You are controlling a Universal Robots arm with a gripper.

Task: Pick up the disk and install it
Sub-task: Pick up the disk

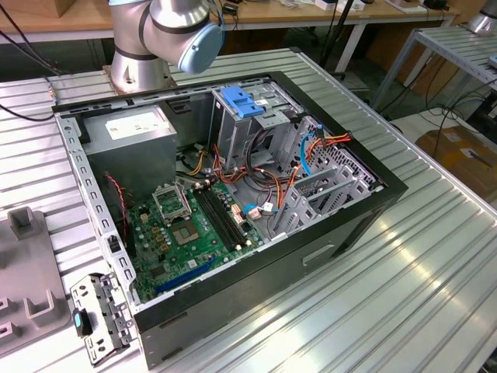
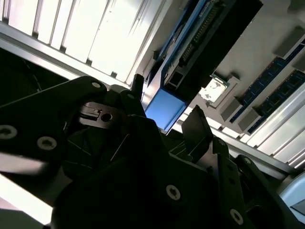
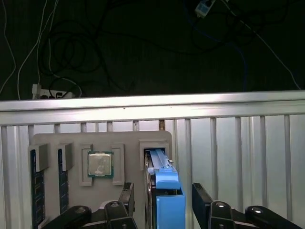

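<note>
My claw (image 3: 163, 188) is spread, with one finger (image 3: 126, 195) on each side of the disk (image 3: 166, 174). In the first wrist view I can see a sliver of gap on both sides, so nothing is pinched yet. The disk stands on edge in its slot in the grey tray (image 3: 71, 140) on the tabletop (image 3: 248, 152), blue carrier end towards me. The CPU (image 3: 100, 164) lies in the next pocket. The open case (image 1: 334, 225) sits on the tabletop in the exterior view.

My worries from here:
- If I close off-centre, one finger lands first and could shove the disk against the slot wall, jamming it on the lift.
- Pinching only the plastic carrier could let it flex, so the disk slips or tilts.
- A finger reaching too low could strike the tray beside the CPU.
</note>
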